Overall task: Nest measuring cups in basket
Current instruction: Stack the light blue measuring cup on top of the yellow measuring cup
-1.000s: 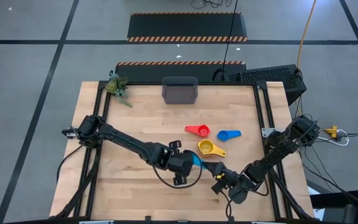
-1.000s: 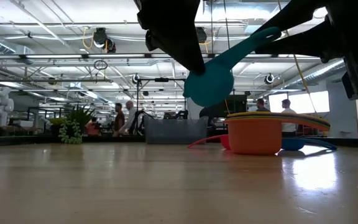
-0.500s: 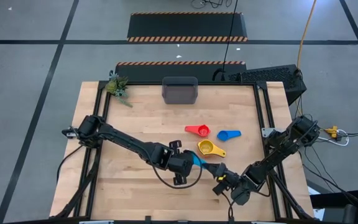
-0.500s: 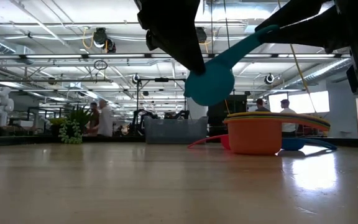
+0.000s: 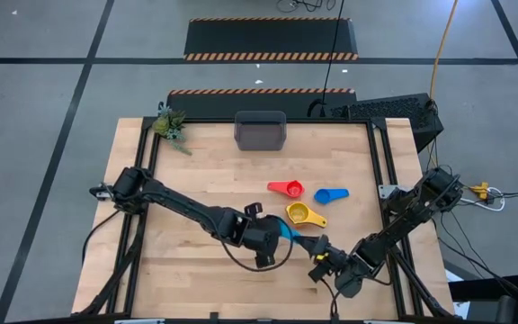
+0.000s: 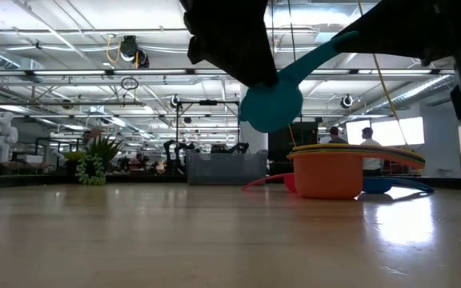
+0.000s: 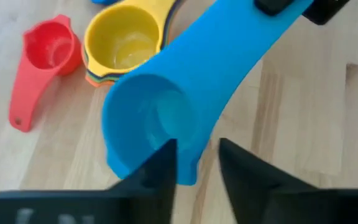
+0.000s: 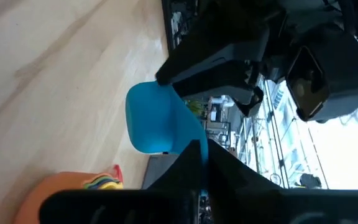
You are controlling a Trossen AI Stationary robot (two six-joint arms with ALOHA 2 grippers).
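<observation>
A cyan measuring cup (image 7: 166,106) hangs above the table near its middle, its bowl (image 6: 272,104) lower than its handle. My right gripper (image 5: 317,247) is shut on it. My left gripper (image 7: 197,165) stands open at the bowl, one finger on each side of the bowl's rim; whether a finger touches it I cannot tell. A yellow cup (image 5: 299,213) tops a nested stack with an orange cup (image 6: 326,174) at the bottom. A red cup (image 5: 286,189) and a blue cup (image 5: 330,194) lie on the table beyond. The basket (image 5: 260,131) sits at the far edge. My right gripper pinches the free end of the cyan cup's handle (image 8: 190,142) between its two fingers. The fingers come roughly level from the table's right side and lie along the handle. The cup is lifted clear of the table and slants down toward my left gripper.
A small green plant (image 5: 169,123) stands at the far left corner. Bare wood (image 5: 196,171) lies left of the cups and between them and the basket. People show in the room beyond the table.
Both arms have kept their places with the cyan cup lifted clear between them. In the low view the left gripper's dark shape has moved up a little.
</observation>
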